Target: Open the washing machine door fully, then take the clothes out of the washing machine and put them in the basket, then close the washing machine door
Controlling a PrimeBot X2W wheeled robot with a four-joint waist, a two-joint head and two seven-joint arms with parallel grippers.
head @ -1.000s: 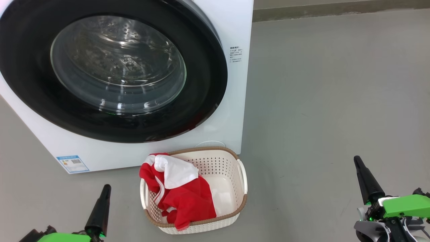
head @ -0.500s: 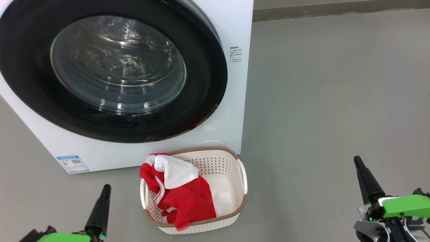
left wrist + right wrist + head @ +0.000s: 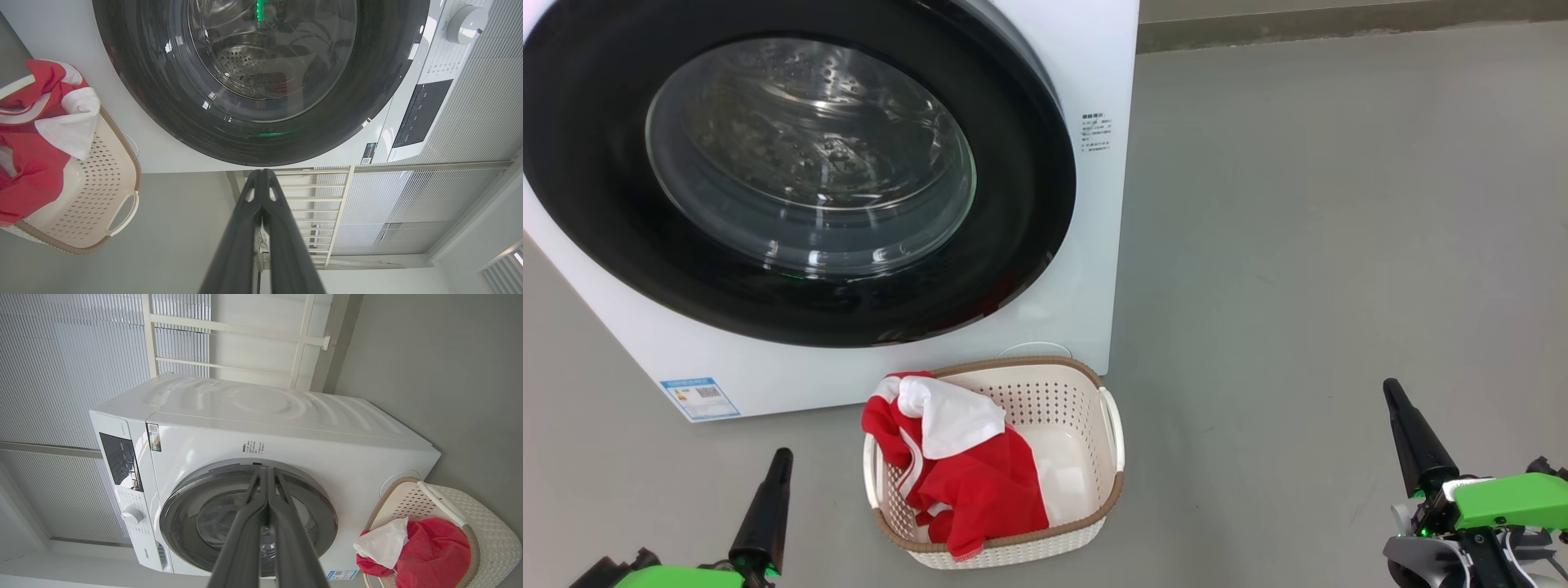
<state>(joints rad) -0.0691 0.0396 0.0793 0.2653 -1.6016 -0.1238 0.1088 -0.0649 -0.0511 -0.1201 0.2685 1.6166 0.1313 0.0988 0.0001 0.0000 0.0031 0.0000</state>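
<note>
step: looks finished, so confirm the latch and keep arms clear | washing machine door (image 3: 596, 204): shut flush, glass facing robot | clothes (image 3: 968, 482): in basket (image 3: 1045, 363) on the floor, heap running lengthwise from machine toward robot along its left side | left hand (image 3: 783, 456), right hand (image 3: 1391, 385): fingers pressed together, empty

The head view looks forward and down on the washing machine door (image 3: 792, 175) and the basket (image 3: 1054, 400), the left wrist view sights along the left tool (image 3: 262, 173) close to that door, rolled sideways, and the right wrist view, rolled the other way, stands farther back, all three sharing door and basket.
</note>
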